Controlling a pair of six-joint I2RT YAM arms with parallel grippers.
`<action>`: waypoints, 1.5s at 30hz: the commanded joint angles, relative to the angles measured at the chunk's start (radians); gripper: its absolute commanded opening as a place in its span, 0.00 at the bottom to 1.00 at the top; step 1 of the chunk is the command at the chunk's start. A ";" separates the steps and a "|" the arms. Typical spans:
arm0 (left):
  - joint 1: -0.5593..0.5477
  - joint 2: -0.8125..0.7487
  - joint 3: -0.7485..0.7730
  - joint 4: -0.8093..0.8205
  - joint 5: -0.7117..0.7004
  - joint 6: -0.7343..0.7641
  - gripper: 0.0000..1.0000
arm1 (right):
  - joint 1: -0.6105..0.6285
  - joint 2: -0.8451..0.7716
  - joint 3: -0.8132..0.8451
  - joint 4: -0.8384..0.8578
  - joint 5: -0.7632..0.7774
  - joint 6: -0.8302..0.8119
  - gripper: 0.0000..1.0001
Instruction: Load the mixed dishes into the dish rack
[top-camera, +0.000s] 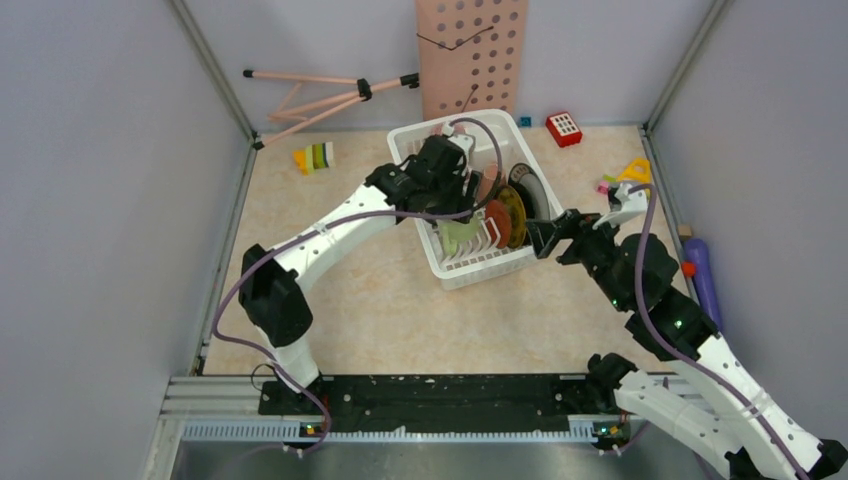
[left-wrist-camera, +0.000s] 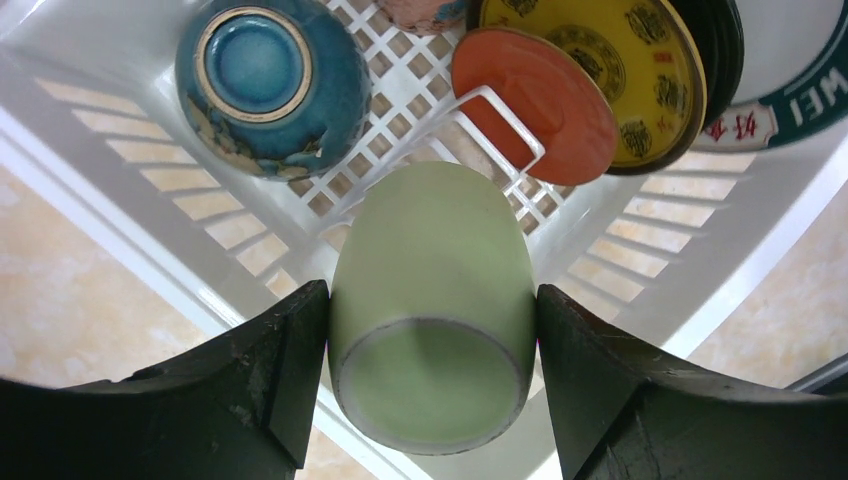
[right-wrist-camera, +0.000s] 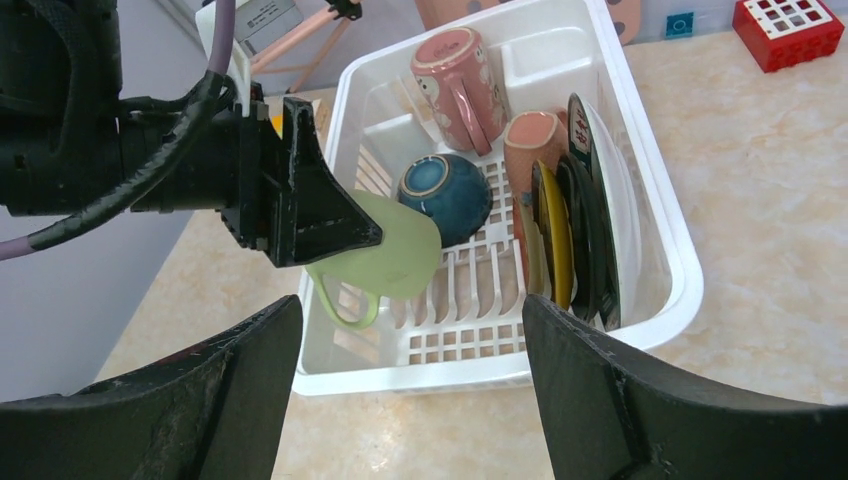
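I hold the pale green mug (left-wrist-camera: 432, 250) tight between the two fingers of my left gripper (left-wrist-camera: 430, 305). My right gripper (top-camera: 543, 237) is wide open with nothing in it. It hangs just beside the right side of the dish rack (right-wrist-camera: 655, 230).

I think the job is almost done. The pink mug (right-wrist-camera: 460, 75) lies at the far end of the rack. The blue bowl (right-wrist-camera: 447, 195) sits upside down in the middle. The small cup (right-wrist-camera: 530, 145) is next to it. On the right side, standing up in a row, are the orange-red saucer (left-wrist-camera: 535, 100), a yellow plate (left-wrist-camera: 640, 70), the black plate (left-wrist-camera: 715, 50) and the plate with letters on its rim (left-wrist-camera: 770, 115). On the table (top-camera: 350, 300) I see only toy blocks (top-camera: 565, 128) and a purple bottle (top-camera: 705, 280), no more dishes. So I think this mug is the last one to put in.

The mug is over the near left part of the rack, above the white prongs. It is tipped so its flat bottom faces my left wrist and its open end points down. Its handle hangs low on the near side. It is smooth, plain and light green. I cannot tell if it touches the rack yet.
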 joint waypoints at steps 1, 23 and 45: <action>-0.015 -0.008 0.063 0.044 0.148 0.220 0.00 | -0.006 -0.001 0.007 -0.013 0.012 -0.013 0.79; -0.031 0.215 0.128 -0.206 0.487 0.682 0.00 | -0.006 -0.003 0.000 0.005 -0.033 -0.001 0.79; -0.030 0.234 0.155 -0.115 0.454 0.571 0.00 | -0.007 -0.020 0.002 -0.012 -0.035 0.003 0.78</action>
